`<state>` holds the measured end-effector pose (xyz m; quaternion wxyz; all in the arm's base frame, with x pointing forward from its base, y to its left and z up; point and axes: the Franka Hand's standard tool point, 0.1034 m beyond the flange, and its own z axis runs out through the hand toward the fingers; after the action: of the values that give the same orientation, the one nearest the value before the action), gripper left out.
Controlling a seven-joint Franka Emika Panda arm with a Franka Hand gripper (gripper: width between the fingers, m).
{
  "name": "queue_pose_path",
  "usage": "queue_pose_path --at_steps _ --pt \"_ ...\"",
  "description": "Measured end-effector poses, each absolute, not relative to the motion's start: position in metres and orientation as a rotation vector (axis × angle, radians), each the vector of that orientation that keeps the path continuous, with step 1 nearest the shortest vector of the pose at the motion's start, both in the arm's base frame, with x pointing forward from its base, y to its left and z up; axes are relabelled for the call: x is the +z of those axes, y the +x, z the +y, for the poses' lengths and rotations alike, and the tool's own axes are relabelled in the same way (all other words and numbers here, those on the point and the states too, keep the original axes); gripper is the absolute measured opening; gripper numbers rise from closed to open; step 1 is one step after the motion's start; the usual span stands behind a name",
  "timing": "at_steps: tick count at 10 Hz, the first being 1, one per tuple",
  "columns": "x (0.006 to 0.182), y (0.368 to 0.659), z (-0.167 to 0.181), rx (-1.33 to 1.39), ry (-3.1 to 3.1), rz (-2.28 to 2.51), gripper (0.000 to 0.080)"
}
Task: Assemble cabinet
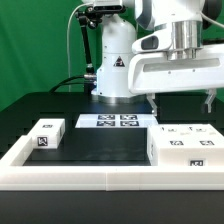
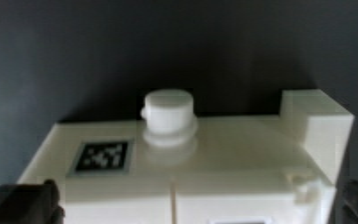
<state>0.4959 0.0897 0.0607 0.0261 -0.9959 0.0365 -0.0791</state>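
The cabinet's large white box (image 1: 185,146) lies at the exterior view's right, with tags on its top and front. A smaller white tagged block (image 1: 45,135) lies apart at the exterior view's left. My gripper (image 1: 181,103) hangs open just above the large box, touching nothing that I can see. In the wrist view the gripper (image 2: 194,210) has its dark fingertips (image 2: 25,205) far apart at either edge. Between and beyond them is the white box (image 2: 211,160), with a short round peg (image 2: 167,115), a tag (image 2: 101,157) and a raised corner block (image 2: 314,110). The gripper holds nothing.
The marker board (image 1: 115,121) lies flat in front of the robot's white base (image 1: 113,70). A long white rail (image 1: 100,180) edges the black table at the front and runs up the left side.
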Motion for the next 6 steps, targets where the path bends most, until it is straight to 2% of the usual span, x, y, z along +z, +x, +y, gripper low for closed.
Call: queue_pose_path --at_steps 2,6 --pt "0.0569 0.4946 0.0894 -0.238 -3.050 0.295 0.0796" --pt "0.0556 0.4942 0.0895 -0.238 -3.063 0.205 0.0796"
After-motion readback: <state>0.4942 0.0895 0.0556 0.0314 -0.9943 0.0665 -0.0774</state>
